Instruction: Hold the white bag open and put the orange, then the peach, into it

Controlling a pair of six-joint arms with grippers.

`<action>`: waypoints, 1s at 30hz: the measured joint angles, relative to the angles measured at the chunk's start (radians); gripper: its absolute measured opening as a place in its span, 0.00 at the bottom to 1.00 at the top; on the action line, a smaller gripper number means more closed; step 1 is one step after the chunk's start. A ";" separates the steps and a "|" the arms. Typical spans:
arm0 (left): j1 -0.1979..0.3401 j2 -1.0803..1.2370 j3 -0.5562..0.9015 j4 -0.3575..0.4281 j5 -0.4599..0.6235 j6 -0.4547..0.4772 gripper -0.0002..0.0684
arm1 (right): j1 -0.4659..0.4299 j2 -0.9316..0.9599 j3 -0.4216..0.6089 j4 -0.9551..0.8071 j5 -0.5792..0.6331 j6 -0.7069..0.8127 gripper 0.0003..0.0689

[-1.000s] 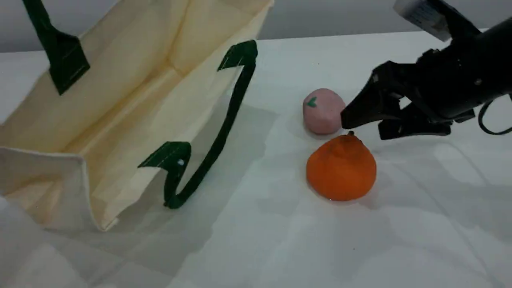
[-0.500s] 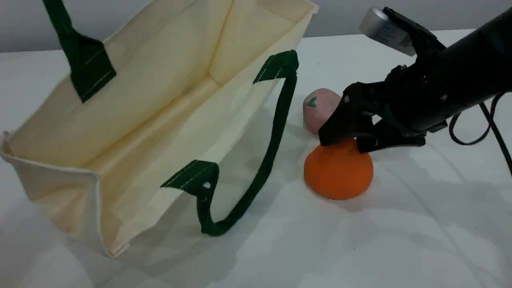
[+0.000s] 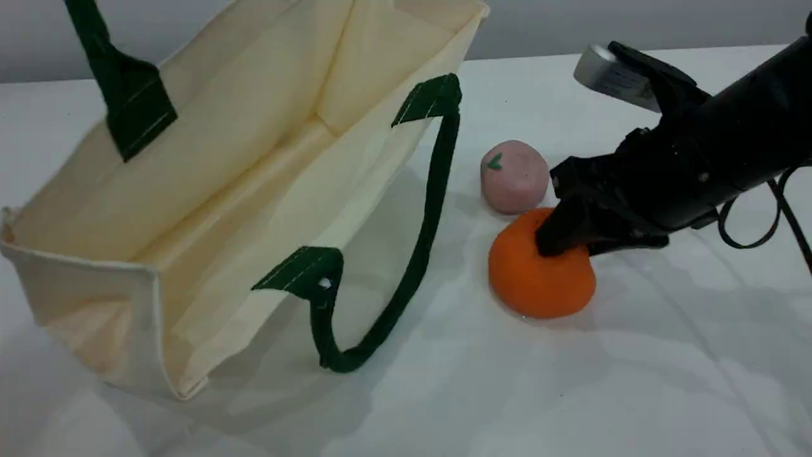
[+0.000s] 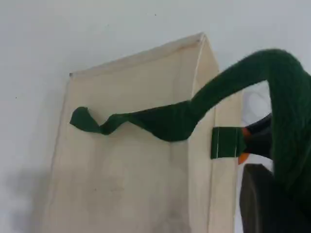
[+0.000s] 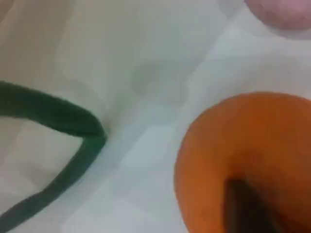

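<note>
The large cream-white canvas tote bag [image 3: 254, 158] is held open on the white table [image 3: 634, 393], its mouth tilted toward the fruit: one dark green rope handle [image 4: 286, 97] is clamped in the closed left gripper [image 4: 265, 204] and drawn upward, while the other green handle [image 3: 419, 254] hangs slack to the table. The bright orange, roundish soft toy fruit [image 3: 539, 279] rests on the table to the right of the bag and apart from it, with the small dull-pink round toy peach [image 3: 514, 176] just behind it. The right gripper [image 3: 561, 238] is pinched into the top of the orange fruit, its fingers sunk in the soft surface; how much has been caught cannot be told. Since only the crown appears to be gripped, the fruit could be squeezed out and dropped once lifted. The peach could be knocked away if the lift is begun sideways. The slack handle could be snagged, or the rim struck, if the fruit is carried too low. Should the raised handle be let slip, the mouth would collapse.
</note>
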 joint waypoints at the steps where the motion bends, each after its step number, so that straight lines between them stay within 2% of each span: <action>1: 0.000 0.000 0.000 0.000 0.000 0.000 0.10 | 0.000 0.000 0.000 -0.002 0.000 0.000 0.16; 3: 0.000 0.000 0.000 0.000 0.000 0.000 0.10 | -0.001 -0.002 0.000 -0.002 0.008 0.000 0.07; 5: 0.000 0.000 0.000 0.000 0.000 0.000 0.10 | -0.001 -0.012 0.001 -0.003 0.025 0.000 0.05; 14: 0.000 0.000 0.000 0.000 0.000 0.001 0.10 | -0.002 -0.232 0.003 -0.157 -0.003 0.003 0.05; 19: 0.000 0.000 0.000 0.001 0.000 0.002 0.10 | -0.003 -0.413 0.003 -0.163 -0.022 0.054 0.05; 23: 0.000 0.000 0.001 0.000 -0.001 0.002 0.10 | 0.000 -0.542 0.003 -0.141 0.077 0.062 0.05; 26: 0.000 0.000 0.001 -0.019 -0.001 0.007 0.10 | 0.000 -0.570 0.003 -0.087 0.164 0.058 0.05; 30: 0.000 0.000 0.001 -0.046 0.000 0.026 0.10 | 0.002 -0.540 0.002 -0.042 0.182 0.048 0.05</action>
